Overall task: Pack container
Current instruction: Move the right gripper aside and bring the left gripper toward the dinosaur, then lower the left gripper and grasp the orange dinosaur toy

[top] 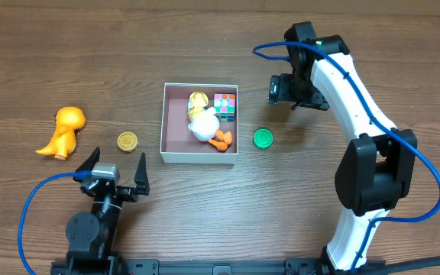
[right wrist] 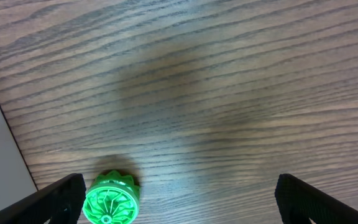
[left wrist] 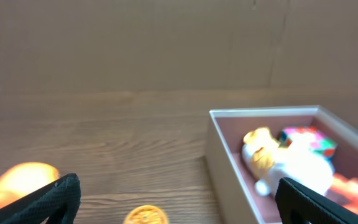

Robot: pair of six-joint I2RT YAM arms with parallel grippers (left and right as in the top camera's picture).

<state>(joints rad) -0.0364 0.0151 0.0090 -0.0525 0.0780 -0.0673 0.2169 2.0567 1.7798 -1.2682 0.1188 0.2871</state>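
Note:
The container (top: pixel 200 158) is a square white-walled box with a pinkish-brown floor at the table's middle; it also shows in the left wrist view (left wrist: pixel 225 163). Inside it lie a white and yellow duck toy (top: pixel 205 126) and a multicoloured cube (top: pixel 224 107). A green round toy (top: pixel 263 138) lies on the table just right of the box and shows in the right wrist view (right wrist: pixel 111 198). My right gripper (top: pixel 284 89) is open and empty above the table, up and right of the green toy. My left gripper (top: pixel 116 169) is open and empty near the front edge.
An orange dinosaur-like toy (top: pixel 63 132) lies at the left. A small orange round toy (top: pixel 127 141) lies between it and the box, just ahead of my left gripper; it also shows in the left wrist view (left wrist: pixel 145 216).

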